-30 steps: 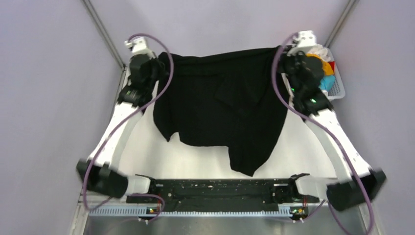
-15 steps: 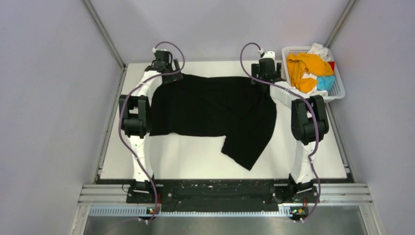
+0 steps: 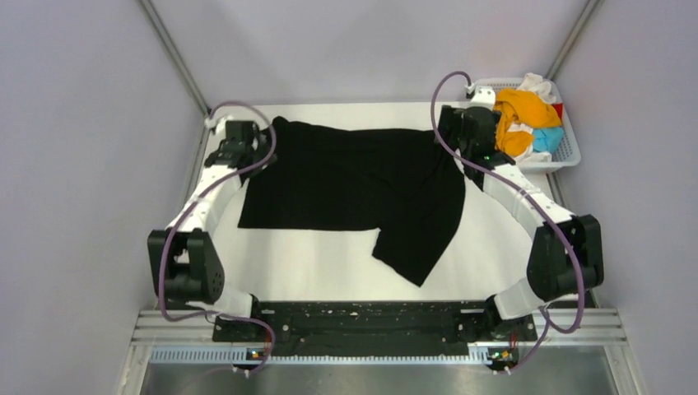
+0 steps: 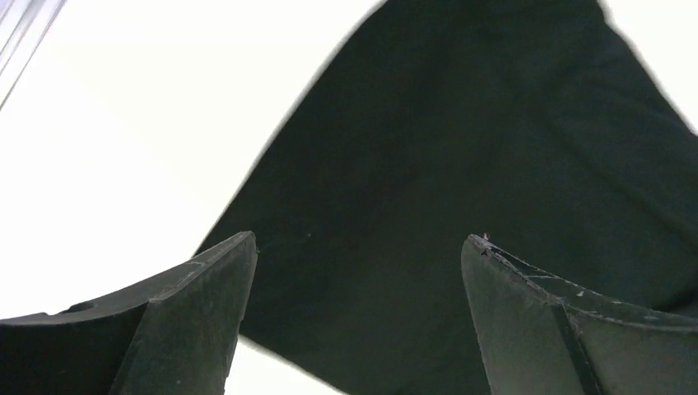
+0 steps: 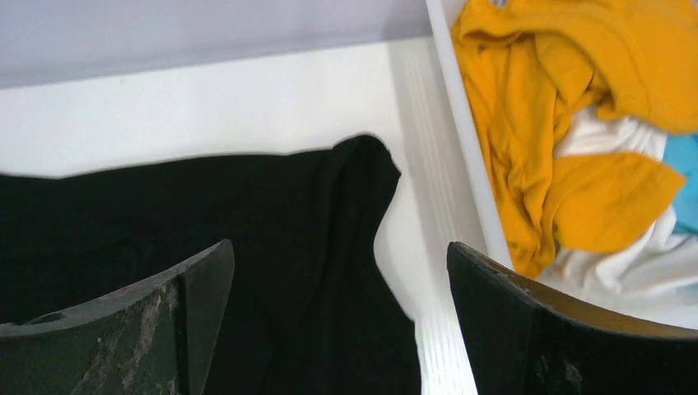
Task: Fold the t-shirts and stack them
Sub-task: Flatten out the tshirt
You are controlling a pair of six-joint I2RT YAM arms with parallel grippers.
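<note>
Top external view: a second ago both arms held the black t-shirt (image 3: 354,177) up by its far corners; now it lies spread on the worktop (image 3: 329,263). On the left, the left gripper (image 3: 245,138) has let go, jaws apart, just off the far left corner. The shirt's near right part trails in a skewed flap. The right gripper (image 3: 459,127), jaws apart too, sits beside the basket (image 3: 568,154) of other t-shirts (image 3: 527,111). Folding can probably begin once that flap is straightened.
</note>
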